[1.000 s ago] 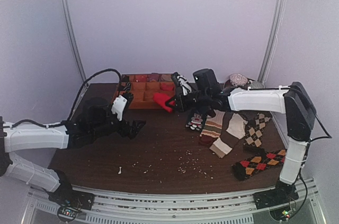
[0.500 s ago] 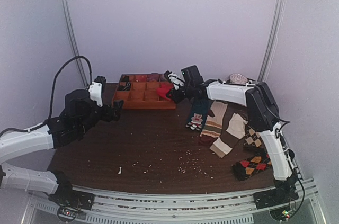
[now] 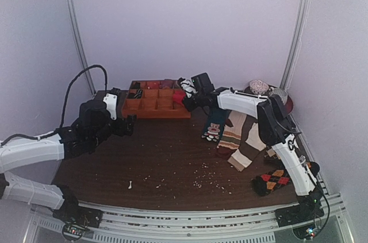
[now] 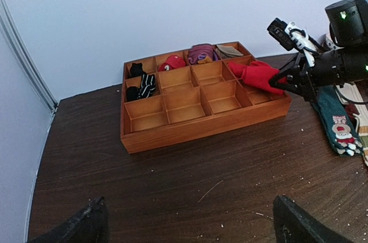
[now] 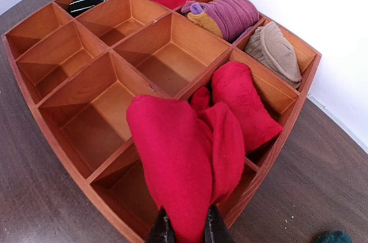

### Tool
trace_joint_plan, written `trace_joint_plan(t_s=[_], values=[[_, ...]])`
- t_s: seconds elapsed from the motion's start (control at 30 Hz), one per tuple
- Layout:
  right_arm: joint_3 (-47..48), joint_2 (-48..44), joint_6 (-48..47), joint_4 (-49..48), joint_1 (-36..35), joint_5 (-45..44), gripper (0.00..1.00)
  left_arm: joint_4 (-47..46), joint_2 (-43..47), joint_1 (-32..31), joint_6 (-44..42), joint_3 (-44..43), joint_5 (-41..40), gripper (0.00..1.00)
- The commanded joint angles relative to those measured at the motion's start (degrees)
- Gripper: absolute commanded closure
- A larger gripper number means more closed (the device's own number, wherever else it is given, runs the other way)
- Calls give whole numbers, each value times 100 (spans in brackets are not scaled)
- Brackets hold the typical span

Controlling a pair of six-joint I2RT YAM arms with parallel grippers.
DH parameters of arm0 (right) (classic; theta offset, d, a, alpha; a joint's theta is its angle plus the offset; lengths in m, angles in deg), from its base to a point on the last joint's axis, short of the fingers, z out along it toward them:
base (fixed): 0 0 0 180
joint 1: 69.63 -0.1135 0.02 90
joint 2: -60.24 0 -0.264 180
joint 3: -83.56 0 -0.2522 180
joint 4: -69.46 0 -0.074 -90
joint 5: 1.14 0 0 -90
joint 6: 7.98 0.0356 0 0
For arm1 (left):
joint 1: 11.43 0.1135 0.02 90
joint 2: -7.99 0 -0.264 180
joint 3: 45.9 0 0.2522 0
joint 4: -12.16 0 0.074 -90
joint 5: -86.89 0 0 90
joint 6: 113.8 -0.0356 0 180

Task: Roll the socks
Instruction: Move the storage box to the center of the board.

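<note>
The right hand (image 5: pixel 184 228) is clamped on one end of the socks (image 5: pixel 190 157), its two fingers pinched tight into the red fabric. The loosely rolled bundle hangs over the right end of the wooden tray (image 4: pixel 201 131), which stands toward the far edge of the surface, left of its middle. From the right wrist view the bundle is above the near right compartment, and another red bundle lies in the one behind it, next to the compartment with the beige sock (image 5: pixel 275 50).

The step in hand looks like stowing the roll. To do it well, the bundle should end up in one compartment, not across two. I would keep the whole roll over one empty cell, then lower until the fabric rests on the floor of the cell before letting go. Releasing high risks the roll loosening or catching on the rim.

The left hand (image 4: pixel 190 226) has its jaws spread wide with nothing between them, over the bare wood near the tray's front wall. It should keep out of the way.
</note>
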Motion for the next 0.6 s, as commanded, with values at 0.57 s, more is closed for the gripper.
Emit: trace_joint_plan(t_s=[0.57], values=[[249,380,455,2471,-73,-643,100,158,-10,34,43,-24,-63,2]])
